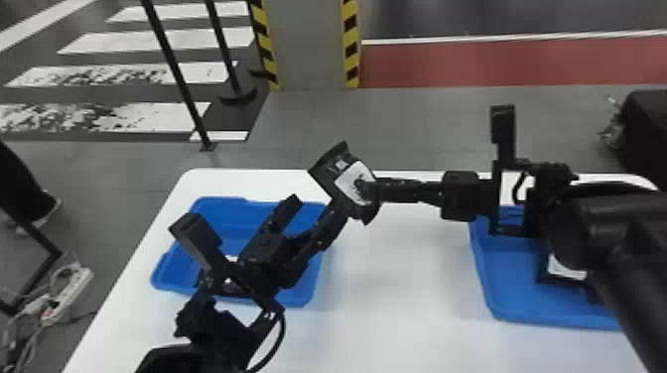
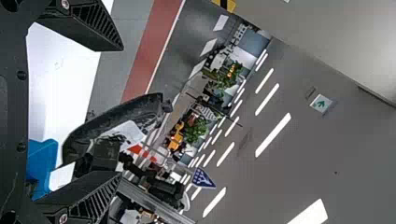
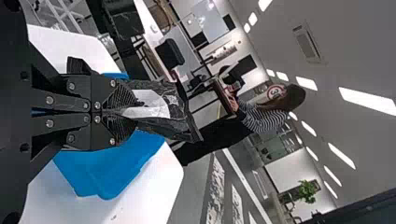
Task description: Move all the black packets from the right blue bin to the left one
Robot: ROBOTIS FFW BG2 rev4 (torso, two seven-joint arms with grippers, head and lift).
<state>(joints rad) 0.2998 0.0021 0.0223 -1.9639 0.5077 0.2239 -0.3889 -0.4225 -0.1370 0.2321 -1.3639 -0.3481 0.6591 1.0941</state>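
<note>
Packet [image 1: 328,171] hung over the table [image 1: 397,278] — right gripper [image 3: 125,112] was closed on one end, the rest jutting past its tips. Left gripper [image 2: 121,111] stood open, fingers wide, with the packet just off its tips, on the side toward the right gripper. Packet's long axis ran aslant to the left fingers, so a handover probably needed a slight turn. Left bin [image 1: 310,292] lay below the left gripper, nearer than the right gripper — right bin [image 1: 521,297] lay below the right arm.
</note>
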